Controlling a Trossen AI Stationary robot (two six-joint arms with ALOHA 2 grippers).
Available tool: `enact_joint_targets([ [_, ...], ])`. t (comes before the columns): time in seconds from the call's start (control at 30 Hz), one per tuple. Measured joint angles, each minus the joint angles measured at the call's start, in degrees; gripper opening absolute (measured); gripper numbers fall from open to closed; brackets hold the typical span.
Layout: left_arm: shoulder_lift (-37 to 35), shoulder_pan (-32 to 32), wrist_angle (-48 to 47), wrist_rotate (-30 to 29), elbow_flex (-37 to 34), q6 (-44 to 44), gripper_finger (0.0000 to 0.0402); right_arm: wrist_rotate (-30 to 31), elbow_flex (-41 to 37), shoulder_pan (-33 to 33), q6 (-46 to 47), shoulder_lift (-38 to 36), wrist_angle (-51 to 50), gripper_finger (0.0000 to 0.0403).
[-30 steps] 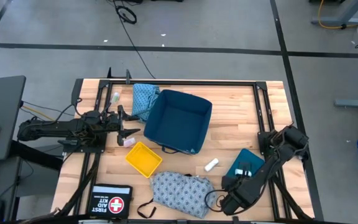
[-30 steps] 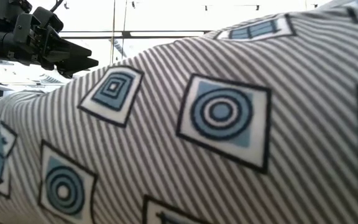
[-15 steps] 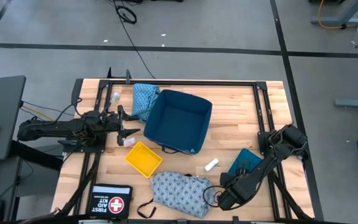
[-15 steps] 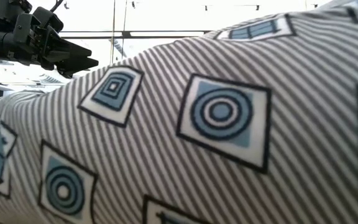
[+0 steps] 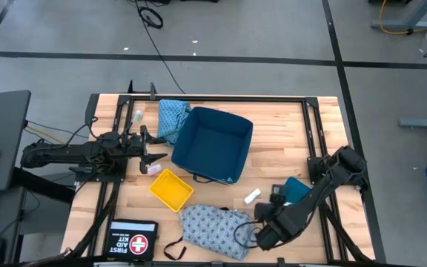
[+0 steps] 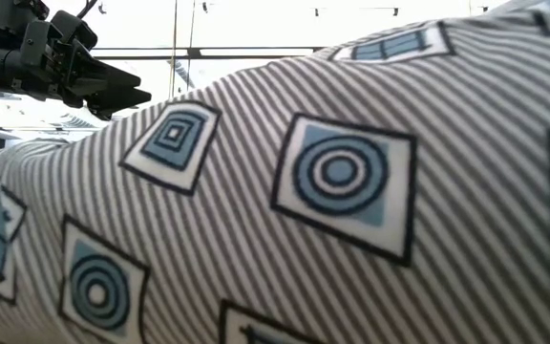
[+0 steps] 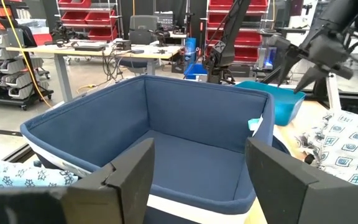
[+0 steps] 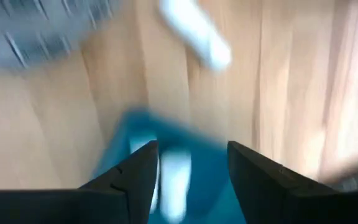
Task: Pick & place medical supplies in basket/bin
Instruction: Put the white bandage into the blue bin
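Note:
My left gripper hovers open at the table's left, pointing at the blue fabric basket. My right gripper stands open above the left end of a teal bin, which holds a white roll. Another white roll lies on the wood beside it. The grey-blue patterned cloth lies heaped at the near edge. The teal-blue cloth lies against the basket's far left side.
A yellow tray sits near the basket's near left corner. A first aid kit lies at the near left edge. A small pale packet lies under my left gripper, and a white roll at the far left.
My right arm has swung toward the table's left edge, and its gripper now hangs over the teal bin's left end. The cloths and the loose white roll have stayed put.

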Motion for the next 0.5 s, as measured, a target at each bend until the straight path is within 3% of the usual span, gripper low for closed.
enact_joint_targets([
  [0.17,0.0,-0.01,0.02,0.07,0.0,-0.26,0.0238,3.67,-0.01,-3.86,-10.43,-0.46,10.28,0.0197],
  [0.33,-0.02,-0.01,0.04,1.93,-0.01,-0.32,0.0238,4.02,-1.17,-8.2,-17.4,-0.48,12.93,0.0197],
  [0.5,0.0,0.0,0.05,2.08,0.01,-0.3,0.0238,-0.96,-6.99,-12.39,-22.85,-1.0,16.88,0.0197],
])
